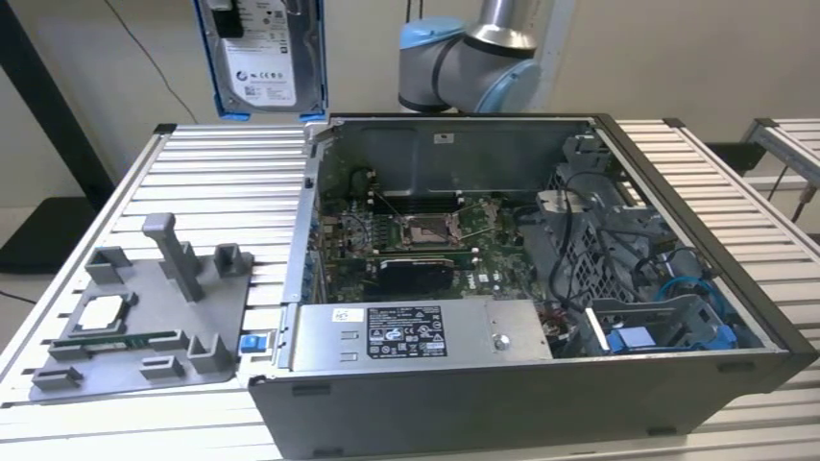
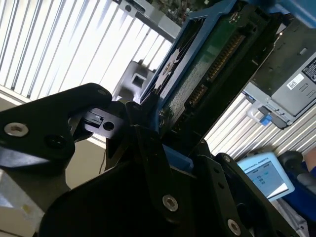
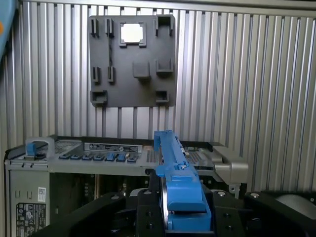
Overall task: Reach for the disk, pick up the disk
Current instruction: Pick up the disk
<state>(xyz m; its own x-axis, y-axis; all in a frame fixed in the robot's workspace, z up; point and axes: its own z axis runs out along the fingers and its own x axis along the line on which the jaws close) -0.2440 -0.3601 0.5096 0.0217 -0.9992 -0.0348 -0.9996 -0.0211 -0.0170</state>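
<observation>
In the exterior view the disk (image 1: 263, 67), hanging above the open computer case's (image 1: 513, 408) back corner, is cut off by the picture's upper edge, and so is the arm (image 1: 468, 60). In both wrist views the pincer (image 3: 182, 207) clamps and covers the disk's near end.

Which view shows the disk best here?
The exterior view: the disk hangs aloft, its labelled face and blue rails plain. The second wrist view shows its circuit-board side obliquely, the first wrist view one blue rail edge-on.

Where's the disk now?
In the exterior view the disk hangs upright at that view's upper left, above the table's far edge beside the open computer case, clamped in the gripper.
</observation>
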